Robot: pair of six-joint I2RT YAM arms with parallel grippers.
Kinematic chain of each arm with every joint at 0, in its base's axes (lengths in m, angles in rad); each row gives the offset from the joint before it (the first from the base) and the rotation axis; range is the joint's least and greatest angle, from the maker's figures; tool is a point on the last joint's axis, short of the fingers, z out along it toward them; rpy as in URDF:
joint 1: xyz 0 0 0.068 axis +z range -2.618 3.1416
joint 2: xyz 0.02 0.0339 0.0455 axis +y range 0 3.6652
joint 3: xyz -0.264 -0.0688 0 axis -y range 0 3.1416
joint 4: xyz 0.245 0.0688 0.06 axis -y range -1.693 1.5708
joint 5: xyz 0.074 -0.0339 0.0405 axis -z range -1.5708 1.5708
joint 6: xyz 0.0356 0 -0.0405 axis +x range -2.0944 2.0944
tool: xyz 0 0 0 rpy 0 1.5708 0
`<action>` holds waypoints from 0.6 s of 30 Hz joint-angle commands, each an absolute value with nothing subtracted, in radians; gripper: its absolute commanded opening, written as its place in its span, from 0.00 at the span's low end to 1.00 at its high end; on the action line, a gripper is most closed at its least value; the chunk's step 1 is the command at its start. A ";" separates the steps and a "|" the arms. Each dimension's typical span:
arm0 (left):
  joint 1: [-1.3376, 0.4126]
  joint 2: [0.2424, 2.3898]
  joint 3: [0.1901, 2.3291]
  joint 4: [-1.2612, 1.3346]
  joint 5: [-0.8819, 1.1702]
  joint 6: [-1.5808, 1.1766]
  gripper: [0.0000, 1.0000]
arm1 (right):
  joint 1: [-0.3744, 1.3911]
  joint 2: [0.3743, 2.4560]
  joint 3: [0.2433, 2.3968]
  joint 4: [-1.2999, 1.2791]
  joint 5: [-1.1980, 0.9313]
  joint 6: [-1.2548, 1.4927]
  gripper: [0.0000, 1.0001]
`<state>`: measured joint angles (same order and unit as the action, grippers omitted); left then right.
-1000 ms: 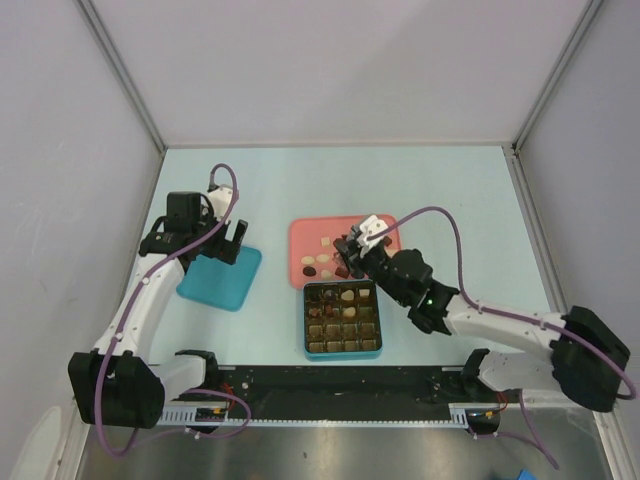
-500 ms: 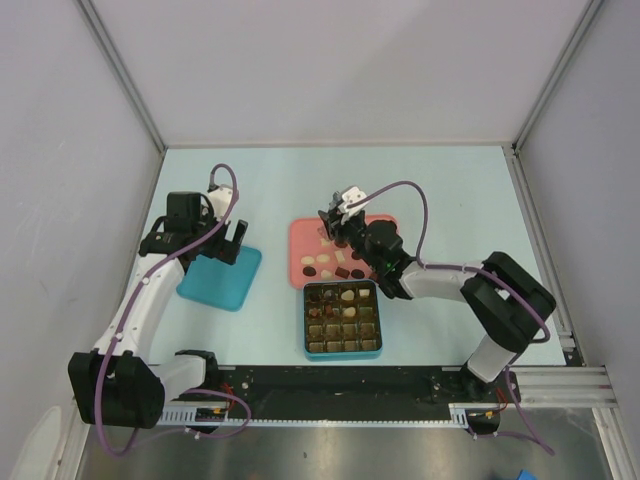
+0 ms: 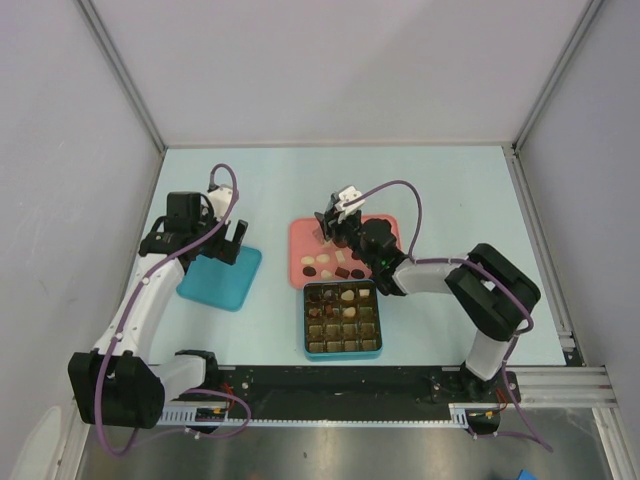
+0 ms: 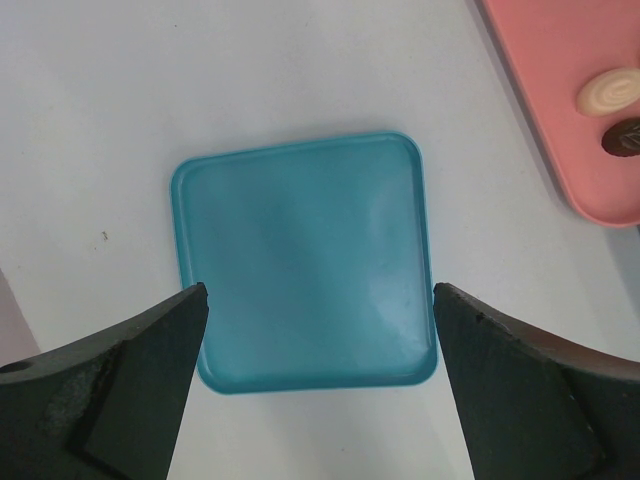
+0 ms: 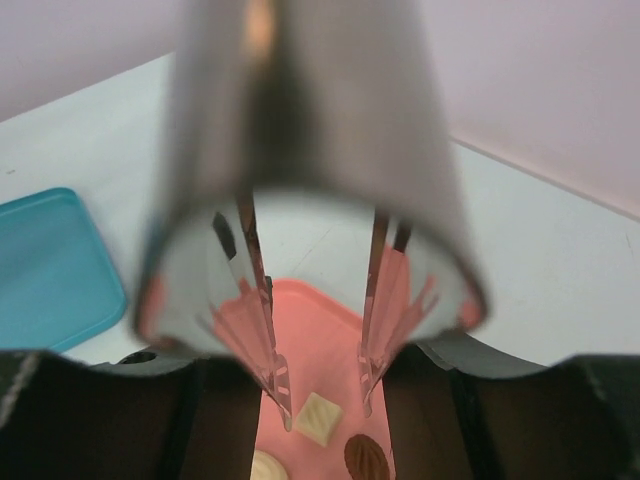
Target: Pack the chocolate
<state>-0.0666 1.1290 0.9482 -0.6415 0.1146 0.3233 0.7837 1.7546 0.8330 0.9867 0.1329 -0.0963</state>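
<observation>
Several chocolates [image 3: 330, 266] lie on the pink tray [image 3: 300, 235]. More sit in the gold-brown grid of the teal box [image 3: 342, 318]. My right gripper [image 3: 331, 233] hangs over the tray's back part. In the right wrist view its clear fingertips [image 5: 290, 420] are open, one on each side of a white square chocolate [image 5: 318, 418]. A brown oval chocolate [image 5: 366, 457] and a cream round one [image 5: 268, 467] lie just nearer. My left gripper [image 4: 320, 290] is open and empty above a flat teal lid [image 4: 305, 260].
The teal lid [image 3: 220, 277] lies left of the pink tray, under my left gripper [image 3: 222, 242]. The pink tray's corner [image 4: 570, 100] shows in the left wrist view with a cream chocolate [image 4: 610, 90] and a dark one [image 4: 625, 138]. Enclosure walls stand on three sides.
My right gripper moved back and to the left, from near the box's back edge to over the tray's back part, with its elbow folding in. The left arm has not moved.
</observation>
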 commanded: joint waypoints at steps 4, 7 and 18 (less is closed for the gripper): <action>-0.061 1.108 0.980 -0.630 0.104 0.328 1.00 | 0.769 1.793 0.871 1.048 0.127 -0.071 0.50; -0.061 1.108 0.980 -0.629 0.101 0.331 1.00 | 0.767 1.801 0.871 1.042 0.123 -0.064 0.49; -0.061 1.106 0.980 -0.629 0.100 0.328 1.00 | 0.755 1.804 0.874 1.009 0.091 -0.021 0.37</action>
